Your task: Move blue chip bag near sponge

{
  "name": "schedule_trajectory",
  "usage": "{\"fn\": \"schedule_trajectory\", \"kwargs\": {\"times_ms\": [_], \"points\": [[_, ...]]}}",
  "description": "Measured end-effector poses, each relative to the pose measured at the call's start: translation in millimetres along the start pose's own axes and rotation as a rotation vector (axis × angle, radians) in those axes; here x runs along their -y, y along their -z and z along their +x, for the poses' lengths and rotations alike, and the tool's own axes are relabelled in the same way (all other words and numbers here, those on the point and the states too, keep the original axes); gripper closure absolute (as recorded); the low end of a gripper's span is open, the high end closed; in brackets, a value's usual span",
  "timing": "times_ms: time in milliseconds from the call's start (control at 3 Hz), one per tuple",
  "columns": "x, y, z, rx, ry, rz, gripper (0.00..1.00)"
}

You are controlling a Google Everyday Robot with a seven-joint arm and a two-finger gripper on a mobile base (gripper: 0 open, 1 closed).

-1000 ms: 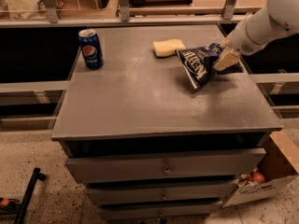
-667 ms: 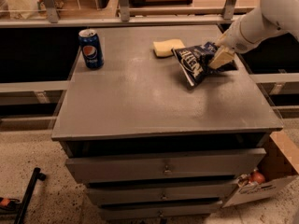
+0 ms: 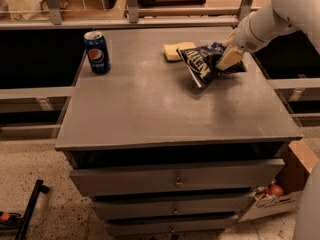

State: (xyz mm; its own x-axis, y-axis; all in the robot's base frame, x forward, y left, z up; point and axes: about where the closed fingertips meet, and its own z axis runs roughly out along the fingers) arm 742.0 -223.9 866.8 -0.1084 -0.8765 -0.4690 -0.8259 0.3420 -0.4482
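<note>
Now the gripper [image 3: 226,60] sits low over the far right part of the cabinet top [image 3: 165,109], its fingers opening around the right-hand end of the blue chip bag [image 3: 198,64]. The bag hangs out from the hand toward the left, tilted, its long axis running away from the fingers with one corner dipping to the surface and a shadow under it. Just past the bag's far end, on the side away from the hand and a touch further back, lies the sponge [image 3: 175,50]. Bag edge and sponge look very close, but whether they touch I cannot tell. So the line that matters is hand, bag, sponge, nearly straight and leftward from the gripper. With one arm only, there is no question of which is nearer.

By my read the carry is almost done; a short set-down and the rest of the release should do it, provided the bag does not shove the sponge.

Well off to the hand's left stands a Pepsi can [image 3: 97,52], apart from everything. Below are drawers [image 3: 175,181], a speckled floor [image 3: 30,174], and a cardboard box [image 3: 300,169] beneath the arm.
</note>
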Motion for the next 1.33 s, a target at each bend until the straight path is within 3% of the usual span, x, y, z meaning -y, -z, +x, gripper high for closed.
{"fn": "schedule_trajectory", "kwargs": {"times_ms": [667, 1000, 1333], "points": [[-2.9, -6.6, -0.5, 0.0, 0.001, -0.01, 0.13], [-4.3, -9.6, -0.8, 0.0, 0.002, -0.015, 0.0], [-4.4, -9.8, -0.8, 0.0, 0.002, -0.015, 0.0]]}}
